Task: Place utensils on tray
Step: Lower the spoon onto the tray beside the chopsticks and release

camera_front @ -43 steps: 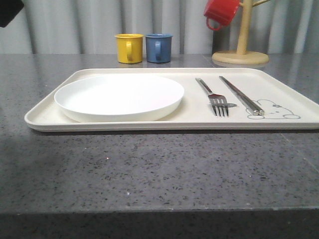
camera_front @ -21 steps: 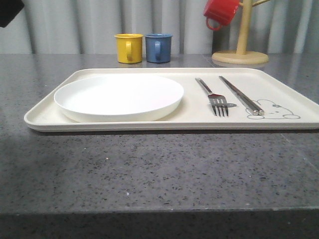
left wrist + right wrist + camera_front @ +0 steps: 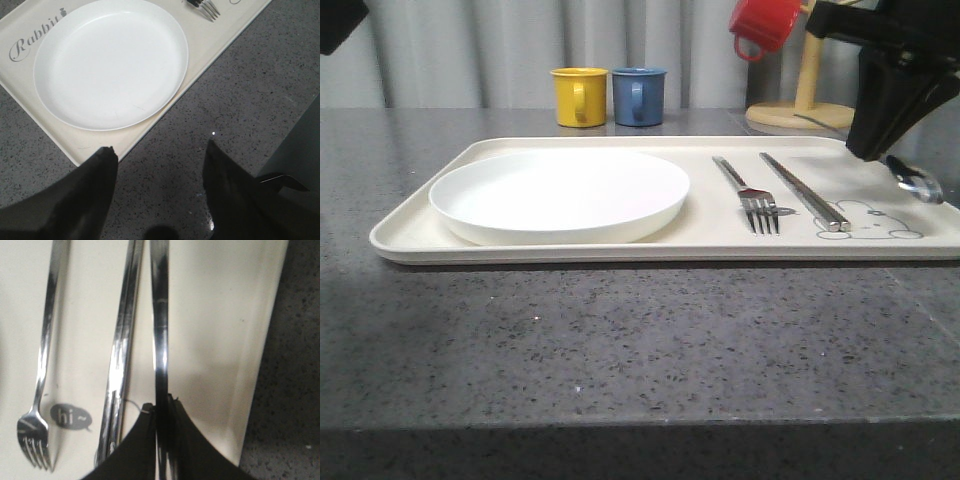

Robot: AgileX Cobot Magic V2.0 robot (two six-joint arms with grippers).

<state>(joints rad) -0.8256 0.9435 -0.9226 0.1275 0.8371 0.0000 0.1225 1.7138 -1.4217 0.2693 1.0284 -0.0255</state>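
The cream tray [image 3: 420,235] lies across the grey counter. On it rest the white plate [image 3: 560,193] at the left, then the fork [image 3: 750,195] and the chopsticks [image 3: 802,190] side by side. My right gripper [image 3: 872,150] hangs over the tray's right end, shut on the spoon [image 3: 918,184], whose bowl tilts down just above the bunny drawing. In the right wrist view the gripper [image 3: 161,407] pinches the spoon handle [image 3: 160,315], beside the chopsticks [image 3: 122,340] and fork [image 3: 45,350]. My left gripper [image 3: 159,150] is open over bare counter, near the tray's corner [image 3: 205,45] and plate [image 3: 110,60].
A yellow mug [image 3: 578,96] and a blue mug [image 3: 638,95] stand behind the tray. A red mug [image 3: 763,25] hangs on a wooden mug tree [image 3: 802,100] at the back right. Bare speckled counter runs in front of the tray to the table's front edge.
My right arm has come into the front view from the right, carrying the spoon over the tray's right end. Plate, fork and chopsticks have stayed put.
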